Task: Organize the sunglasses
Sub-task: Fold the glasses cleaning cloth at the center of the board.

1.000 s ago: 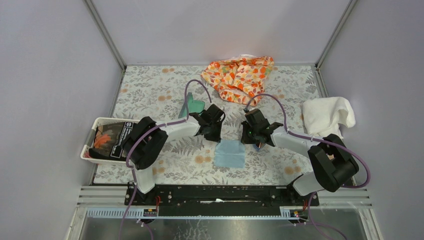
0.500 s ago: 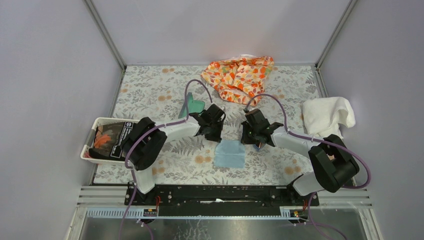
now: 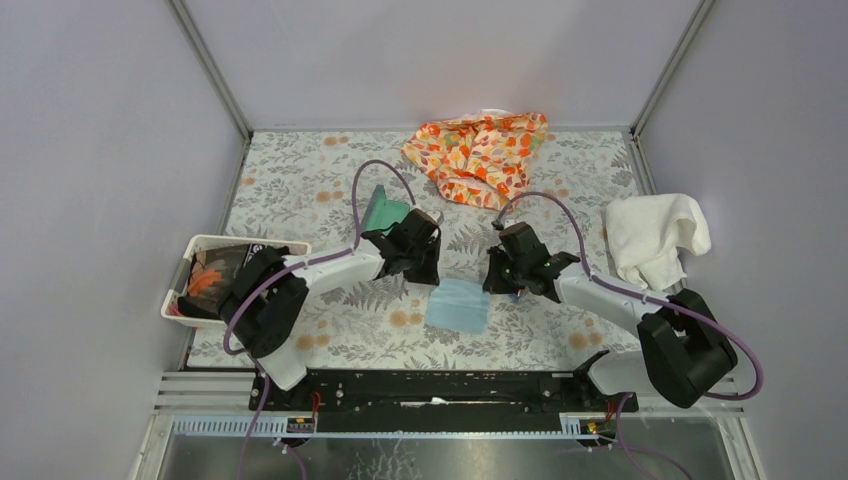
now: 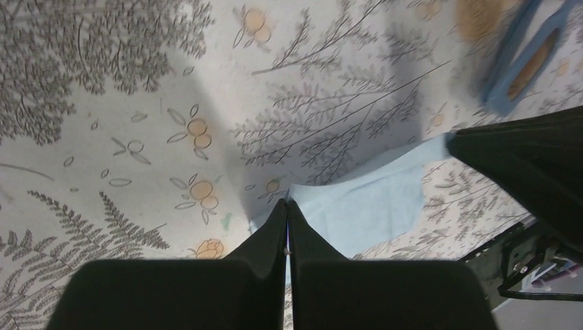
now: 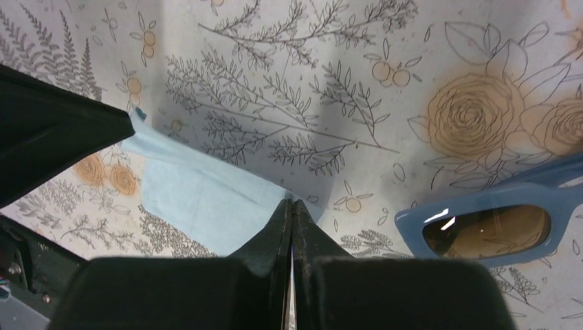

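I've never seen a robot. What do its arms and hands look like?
The left arm and right arm have white links, chunky black joints and a looping purple cable each. The left hand and right hand each have two black wedge-shaped fingers.

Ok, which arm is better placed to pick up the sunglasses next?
Right, likely. The sunglasses lie just beside the right gripper; the left gripper is across the light blue cloth from them. Both pinch cloth corners, so release first.
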Controlling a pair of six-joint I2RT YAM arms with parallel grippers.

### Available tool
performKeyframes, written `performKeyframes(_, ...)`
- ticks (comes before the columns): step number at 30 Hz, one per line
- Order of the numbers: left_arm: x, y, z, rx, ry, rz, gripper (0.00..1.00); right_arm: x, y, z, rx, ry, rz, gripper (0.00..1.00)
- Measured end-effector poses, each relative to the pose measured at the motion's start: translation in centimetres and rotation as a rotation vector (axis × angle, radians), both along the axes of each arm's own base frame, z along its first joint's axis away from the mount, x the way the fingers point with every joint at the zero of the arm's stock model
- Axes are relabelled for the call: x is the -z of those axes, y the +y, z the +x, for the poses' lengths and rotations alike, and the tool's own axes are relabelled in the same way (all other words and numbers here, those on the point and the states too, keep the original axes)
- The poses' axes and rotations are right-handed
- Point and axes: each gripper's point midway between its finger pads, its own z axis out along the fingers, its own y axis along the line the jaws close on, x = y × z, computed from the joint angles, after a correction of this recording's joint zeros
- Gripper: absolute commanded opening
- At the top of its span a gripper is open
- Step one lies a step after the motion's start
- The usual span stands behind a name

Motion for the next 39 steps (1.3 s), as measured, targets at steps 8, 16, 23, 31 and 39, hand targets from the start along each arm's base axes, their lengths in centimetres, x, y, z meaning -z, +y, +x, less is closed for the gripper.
performKeyframes(8,1.5,1.2,-2.0,0.009,0.053,0.013,0.0,-0.1,-0.1,-2.1,-0.039,0.036,0.04,0.0)
performKeyframes(16,1.6,1.1,-2.6,0.025,0.058,0.001,0.0,0.7,0.0,-3.9,-0.074,0.082,0.058,0.0)
performKeyframes(23,2.1,1.2,-3.4,0.037,0.075,0.004,0.0,0.8,0.5,-5.2,-0.11,0.102,0.063,0.0)
performKeyframes(31,2.3,1.2,-3.6,0.041,0.081,0.004,0.0,1.2,0.8,-6.2,-0.129,0.123,0.062,0.0)
performKeyframes(39,2.9,1.4,-4.2,0.04,0.096,0.008,0.0,1.5,0.7,-6.4,-0.132,0.128,0.054,0.0)
